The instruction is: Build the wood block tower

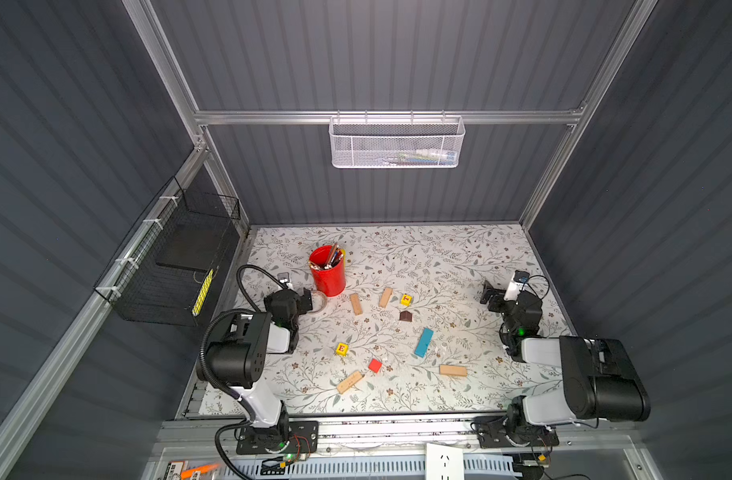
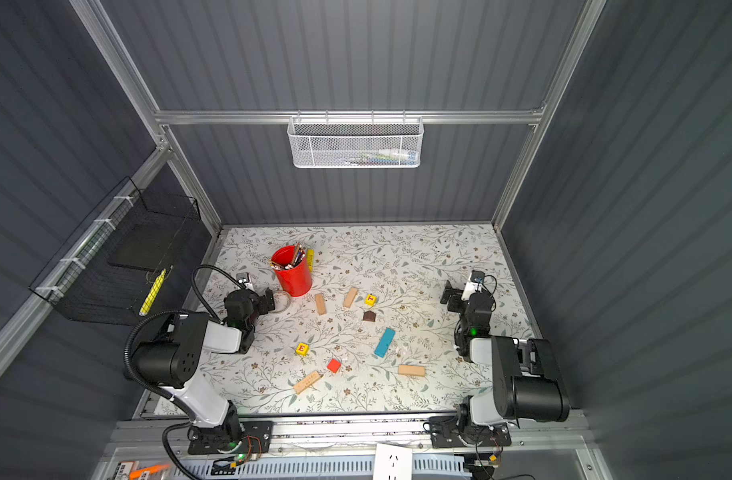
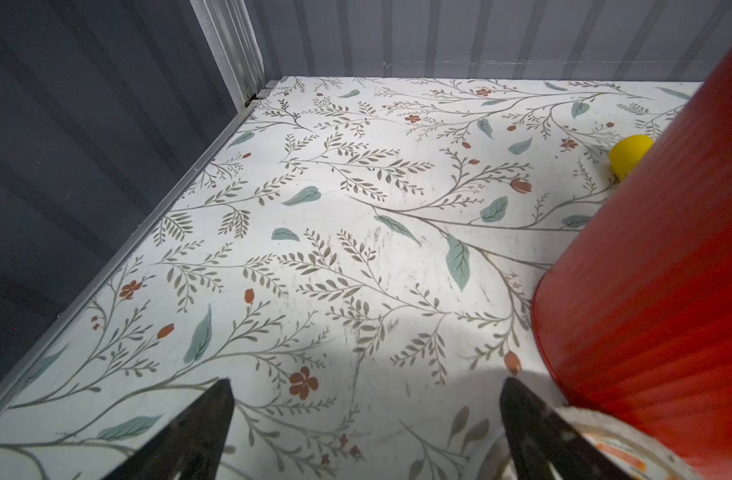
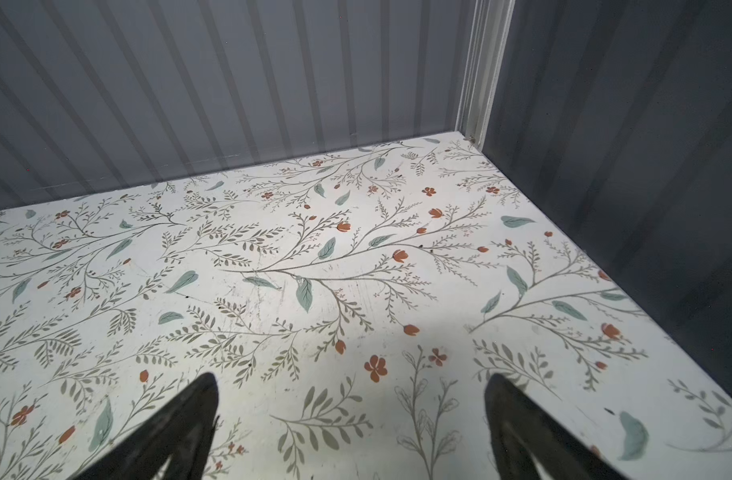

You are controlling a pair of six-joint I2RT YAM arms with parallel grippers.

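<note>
The wood blocks lie scattered singly on the floral table [image 1: 459, 257]; no tower shows. Two tan planks [image 1: 356, 304] [image 1: 385, 297] lie mid-table, with a yellow T cube [image 1: 406, 299] and a brown roof piece [image 1: 405, 316] beside them. Nearer the front are a blue plank [image 1: 423, 342], a yellow E cube [image 1: 342, 349], a red cube [image 1: 375, 365] and two more tan planks [image 1: 349, 382] [image 1: 453, 370]. My left gripper [image 1: 309, 298] [image 3: 366, 384] hangs open and empty left of the blocks. My right gripper [image 1: 487, 293] [image 4: 351, 378] is open and empty at the right.
A red cup of pencils [image 1: 327, 272] stands just beyond my left gripper, with a tape roll [image 1: 319, 300] at its foot and a yellow object [image 3: 630, 154] behind it. A black wire basket [image 1: 181, 257] hangs on the left wall and a white mesh basket [image 1: 397, 143] on the back wall.
</note>
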